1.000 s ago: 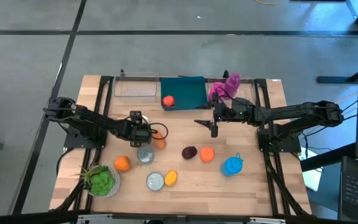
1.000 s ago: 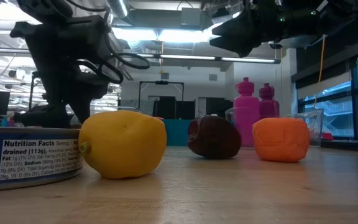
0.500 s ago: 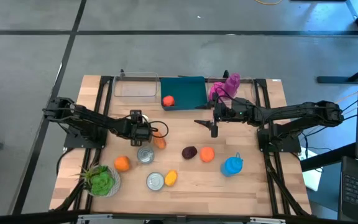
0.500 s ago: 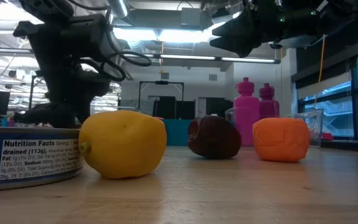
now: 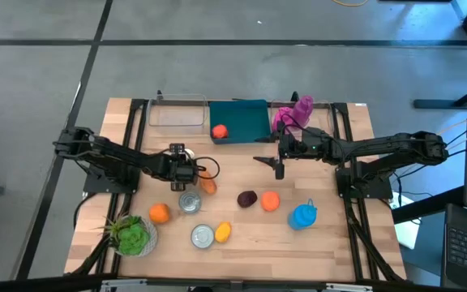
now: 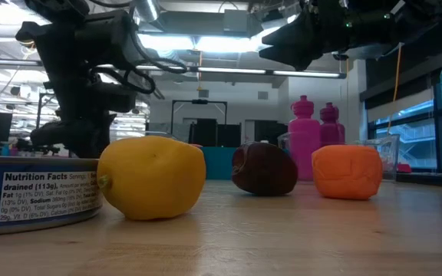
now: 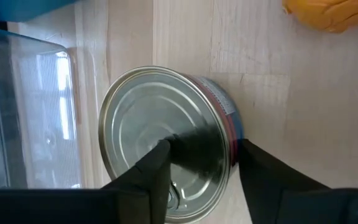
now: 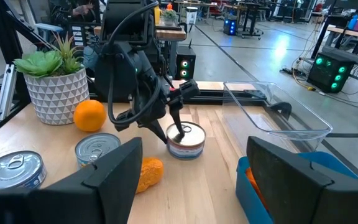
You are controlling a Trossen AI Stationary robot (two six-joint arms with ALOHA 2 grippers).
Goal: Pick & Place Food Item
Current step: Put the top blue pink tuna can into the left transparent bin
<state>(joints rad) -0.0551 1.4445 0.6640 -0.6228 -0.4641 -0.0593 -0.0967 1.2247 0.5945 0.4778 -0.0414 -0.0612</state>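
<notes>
Round ribbed metal can (image 7: 166, 143), wood-grain table (image 7: 278, 93).

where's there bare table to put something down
Bare wood lies along the front edge right of the yellow fruit, below the blue bottle, and between the teal bin and the dark fruit. It is crowded front left around the plant, cans and left gripper.

Left end effector (image 5: 181, 166) over a can (image 5: 190, 200) beside an orange (image 5: 160, 212)
</notes>
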